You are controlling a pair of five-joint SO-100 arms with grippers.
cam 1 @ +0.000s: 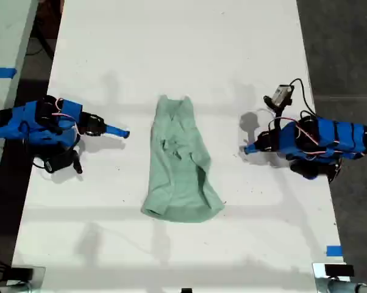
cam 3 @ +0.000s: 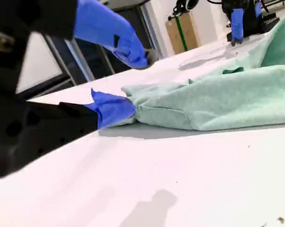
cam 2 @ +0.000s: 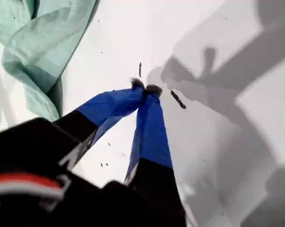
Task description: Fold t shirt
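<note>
**No tidy fold yet: shirt lies rumpled mid-counter**

T shirt (cam 1: pixel 180 162) lies lengthwise mid-counter (cam 1: pixel 171 49), bunched, sides partly drawn in. My first gripper (cam 2: pixel 146 88) rests apart, jaws closed, empty. My second gripper (cam 3: pixel 133 78) has jaws open at the hem. Judgement: most folding remains.

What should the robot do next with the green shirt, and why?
I'd probably ease my second gripper forward to the nearest edge of the t shirt. Its jaws stand open, low over the table, with the cloth just ahead but not between them. The shirt lies wrinkled and not yet folded, and my first gripper is shut on nothing.
</note>
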